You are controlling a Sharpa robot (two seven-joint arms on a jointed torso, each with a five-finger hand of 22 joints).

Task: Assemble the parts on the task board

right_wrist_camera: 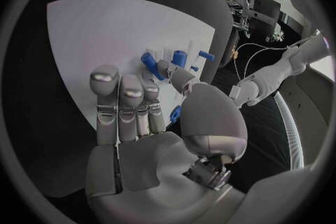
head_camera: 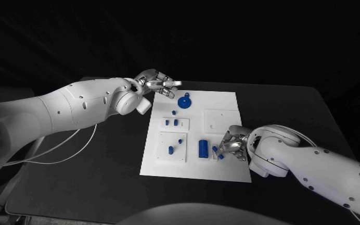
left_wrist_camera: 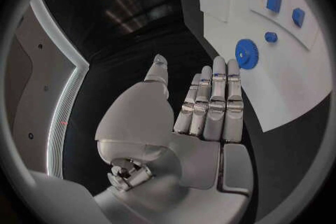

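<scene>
The white task board (head_camera: 225, 102) lies in the middle of the black table. A blue gear (head_camera: 184, 101) sits near its far left corner, and it also appears as the blue gear (left_wrist_camera: 246, 53) just past my left fingertips. My left hand (head_camera: 157, 84) hovers over that corner with straight, spread fingers (left_wrist_camera: 213, 101) and holds nothing. My right hand (head_camera: 231, 147) is low over the board's near right part. Its thumb tip (right_wrist_camera: 171, 71) is beside a small blue peg (right_wrist_camera: 150, 64); its fingers (right_wrist_camera: 129, 103) are curled. A blue block (head_camera: 203, 148) stands left of that hand.
More small blue parts (head_camera: 173, 122) sit in raised white fixtures along the board's left half, and a bare square fixture (head_camera: 222, 120) lies at its right. Two blue blocks (left_wrist_camera: 274, 2) are nearer to me than the gear. Black table (head_camera: 98, 173) surrounds the board. A white cable (head_camera: 52, 152) hangs under my left arm.
</scene>
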